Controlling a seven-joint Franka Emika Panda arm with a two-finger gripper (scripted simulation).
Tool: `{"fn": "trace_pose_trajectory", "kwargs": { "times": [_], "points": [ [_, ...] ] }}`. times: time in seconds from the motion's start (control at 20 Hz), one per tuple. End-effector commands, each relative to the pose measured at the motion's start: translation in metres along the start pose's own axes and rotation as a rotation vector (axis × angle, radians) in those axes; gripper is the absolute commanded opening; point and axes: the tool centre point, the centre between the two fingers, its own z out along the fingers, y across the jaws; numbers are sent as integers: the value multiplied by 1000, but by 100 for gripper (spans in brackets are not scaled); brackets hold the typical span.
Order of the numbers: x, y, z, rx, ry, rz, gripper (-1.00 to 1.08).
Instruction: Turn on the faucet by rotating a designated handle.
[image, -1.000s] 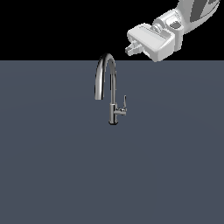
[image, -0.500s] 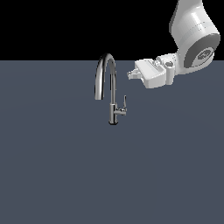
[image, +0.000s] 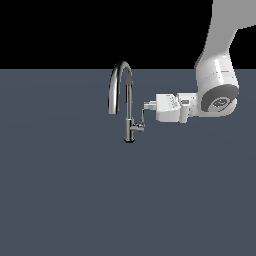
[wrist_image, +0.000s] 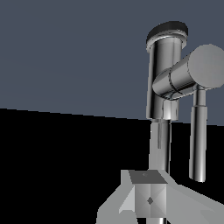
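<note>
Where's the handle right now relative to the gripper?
In the exterior view, the handle sticks out from the faucet body toward that view's right, with the gripper just above its tip.

Flat, even, shadowless render lighting

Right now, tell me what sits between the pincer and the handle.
Nothing: in the exterior view the pincer tip is right at the handle top, no object between them; contact cannot be confirmed.
</note>
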Motion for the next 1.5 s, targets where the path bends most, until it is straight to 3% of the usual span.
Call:
{"fn": "trace_pose_trajectory", "kwargs": {
  "times": [0.0, 0.35, 0.8, 1.45],
  "points": [
    [12, 0, 3, 32, -25, 32, -100],
    [28, 0, 8, 74, -58, 76, -100],
    [27, 0, 8, 71, -56, 73, -100],
    [16, 33, 10, 71, -56, 73, -100]
  ]
}}
